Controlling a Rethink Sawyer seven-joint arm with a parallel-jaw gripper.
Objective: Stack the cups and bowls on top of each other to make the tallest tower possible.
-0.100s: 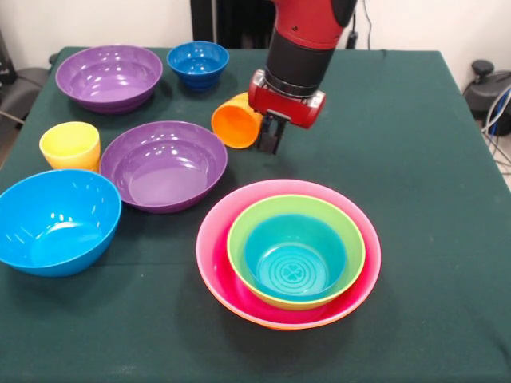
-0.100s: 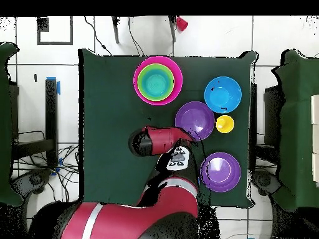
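My gripper [image 1: 271,137] hangs over the middle of the table, shut on the orange cup [image 1: 235,121]. The cup tilts on its side with its mouth toward the camera. The yellow cup [image 1: 70,145] stands upright at the left, between the light blue bowl [image 1: 57,221] and a purple bowl [image 1: 164,165]. A second purple bowl [image 1: 109,76] and the small dark blue bowl [image 1: 198,62] sit at the back. The tower [image 2: 157,79] is a pink bowl [image 1: 214,267] holding a green bowl [image 1: 239,239] and a teal bowl [image 1: 295,257], with an orange sliver beneath.
A dark green cloth [image 1: 431,159] covers the table, and its far right side is bare. In the overhead view the red arm [image 2: 162,140] covers the orange cup and the dark blue bowl. Chairs and cables lie on the floor beyond the table's edges.
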